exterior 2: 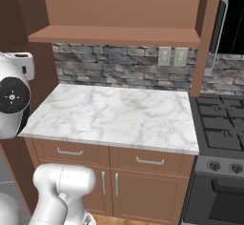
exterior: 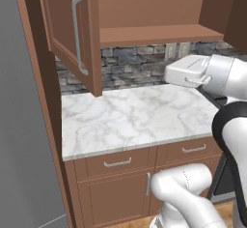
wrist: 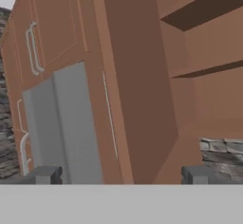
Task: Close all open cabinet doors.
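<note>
1. left tall reddish-brown wooden wall-cabinet door (exterior: 72,34) with a long brushed-silver bar handle (exterior: 77,34), standing swung out over the left end of the white marble counter (exterior: 135,116); best pushed flat on its outer panel, near the free edge.
2. right door (exterior 2: 209,38) also ajar, beside the stove (exterior 2: 221,124).
3. gripper (wrist: 121,174) with tips spread apart, holding nothing, facing the open door's edge.
4. no readable writing or brand anywhere.

No readable text, label, brand, number or sign found on any surface in left base, right base or hand view.
</note>
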Tool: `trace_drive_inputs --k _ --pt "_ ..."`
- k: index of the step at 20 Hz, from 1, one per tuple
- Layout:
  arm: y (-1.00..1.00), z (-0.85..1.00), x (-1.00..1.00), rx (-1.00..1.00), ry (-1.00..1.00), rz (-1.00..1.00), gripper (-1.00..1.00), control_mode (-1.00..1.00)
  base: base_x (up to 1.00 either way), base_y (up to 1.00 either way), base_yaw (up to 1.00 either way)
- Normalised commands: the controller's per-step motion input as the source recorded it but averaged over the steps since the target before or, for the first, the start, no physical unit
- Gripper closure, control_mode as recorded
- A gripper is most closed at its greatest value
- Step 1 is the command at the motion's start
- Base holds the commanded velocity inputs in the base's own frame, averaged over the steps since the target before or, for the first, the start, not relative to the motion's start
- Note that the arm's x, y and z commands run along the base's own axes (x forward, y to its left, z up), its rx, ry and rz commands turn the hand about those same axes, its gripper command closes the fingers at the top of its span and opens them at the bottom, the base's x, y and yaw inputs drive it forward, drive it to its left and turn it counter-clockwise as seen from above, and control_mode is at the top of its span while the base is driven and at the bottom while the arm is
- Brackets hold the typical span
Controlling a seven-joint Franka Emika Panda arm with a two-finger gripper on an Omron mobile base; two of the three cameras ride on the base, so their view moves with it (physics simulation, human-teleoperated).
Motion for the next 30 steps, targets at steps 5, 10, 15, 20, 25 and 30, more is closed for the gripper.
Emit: trace_drive_inputs --k 5,10,15,20,25,30 --pt "0.49 0.01 0.0 -0.04 -0.04 0.0 -1.0 -1.0 0.0 0.0 0.0" --pt "0.3 0.01 0.0 -0.04 0.0 -0.01 -1.0 -1.0 0.0 0.0 0.0" --pt "0.05 0.0 0.0 -0.03 0.0 -0.11 -1.0 -1.0 0.0 0.0 0.0" --pt "0.0 0.0 0.0 0.0 0.0 -0.18 -1.0 -1.0 0.0 0.0 0.0" --pt "0.0 0.0 0.07 0.0 0.0 -0.13 -1.0 -1.0 0.0 0.0 0.0" --pt "0.03 0.0 0.16 0.0 0.0 -0.12 -1.0 -1.0 0.0 0.0 0.0"
